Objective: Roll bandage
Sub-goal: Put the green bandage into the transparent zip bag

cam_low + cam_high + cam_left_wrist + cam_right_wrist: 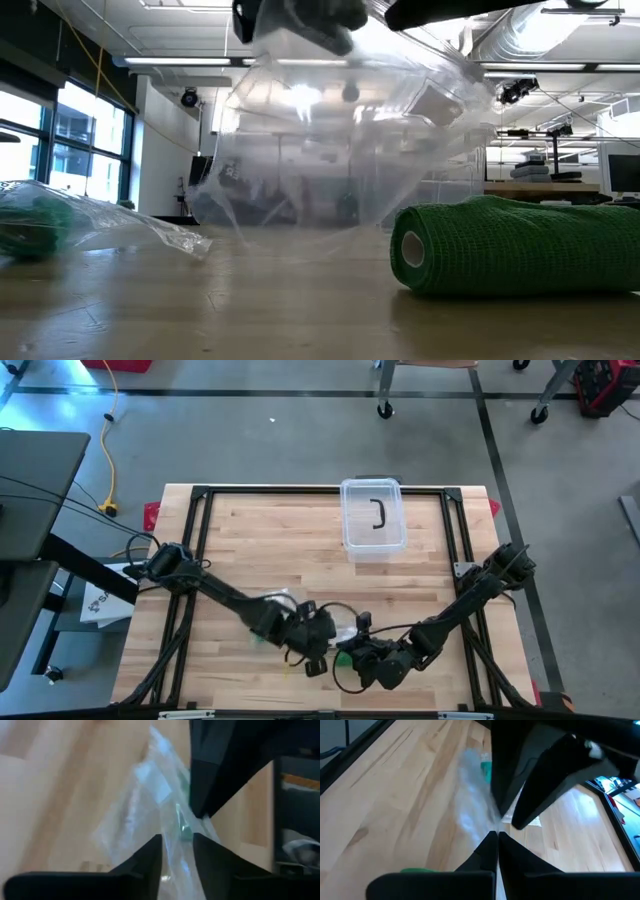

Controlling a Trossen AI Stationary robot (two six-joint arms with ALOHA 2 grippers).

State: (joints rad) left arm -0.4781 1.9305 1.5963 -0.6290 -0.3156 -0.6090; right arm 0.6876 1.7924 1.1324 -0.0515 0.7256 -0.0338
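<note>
A clear plastic bag (340, 150) hangs over the table's near middle, between my two grippers. A rolled green bandage (500, 245) lies on its side on the wood to one side of the bag. A second green bundle (25, 230) lies wrapped in crumpled clear film on the other side. My right gripper (496, 836) is shut on the bag. My left gripper (177, 842) is open right beside it (325, 638), its fingers on either side of the same film. The other arm's gripper shows close ahead in each wrist view. My right gripper pinches a gathered bit of the bag's film (489, 826) between its two shut fingertips, coming at it slanting downward. The bag hangs slack below, and its lower folds (300, 235) reach the tabletop. My left gripper has film (176, 835) running through the gap between its fingers; whether they touch it, I cannot tell.
A clear lidded box (374, 515) with a dark handle stands at the table's far middle. A black frame (200, 510) runs around the tabletop. Bare wood lies between the box and the grippers.
</note>
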